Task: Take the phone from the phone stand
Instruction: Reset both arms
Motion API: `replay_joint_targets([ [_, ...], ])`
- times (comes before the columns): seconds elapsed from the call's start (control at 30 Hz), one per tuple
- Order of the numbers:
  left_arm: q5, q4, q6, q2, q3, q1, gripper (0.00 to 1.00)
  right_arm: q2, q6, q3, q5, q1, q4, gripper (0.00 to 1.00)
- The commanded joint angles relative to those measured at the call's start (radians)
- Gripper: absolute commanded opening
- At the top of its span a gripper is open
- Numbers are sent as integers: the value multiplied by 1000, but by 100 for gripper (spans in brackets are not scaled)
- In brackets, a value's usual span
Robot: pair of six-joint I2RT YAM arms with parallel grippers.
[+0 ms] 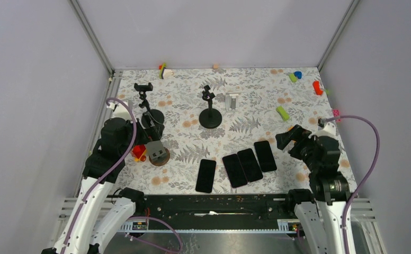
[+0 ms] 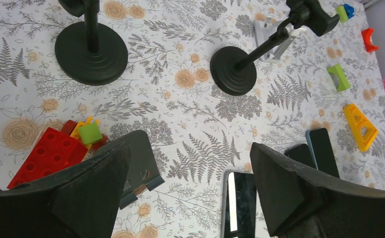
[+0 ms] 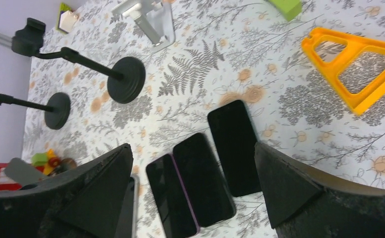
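Several dark phones (image 1: pixel 250 164) lie flat in a row on the floral table near the front; none sits on a stand. Two black pole stands (image 1: pixel 210 117) (image 1: pixel 151 117), a white stand (image 1: pixel 232 100) and a grey stand (image 1: pixel 157 152) all hold nothing. My left gripper (image 1: pixel 151 129) (image 2: pixel 190 188) hangs open near the grey stand (image 2: pixel 141 158). My right gripper (image 1: pixel 291 138) (image 3: pixel 193 193) is open beside the phones (image 3: pixel 203 173), empty.
Red and green bricks (image 2: pixel 46 156) lie left of the grey stand. A yellow triangle frame (image 3: pixel 359 64) lies to the right of the phones. Small coloured blocks (image 1: pixel 318 87) are scattered at the back right. Grey walls enclose the table.
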Motion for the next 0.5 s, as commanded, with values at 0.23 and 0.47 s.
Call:
replay_joint_targets([
  [0.23, -37, 116, 83, -96, -103, 5, 99, -347, -53, -252, 150, -5, 291, 98],
  [0.47, -49, 132, 84, -106, -125, 5, 99, -301, -77, -229, 153, -4, 249, 98],
])
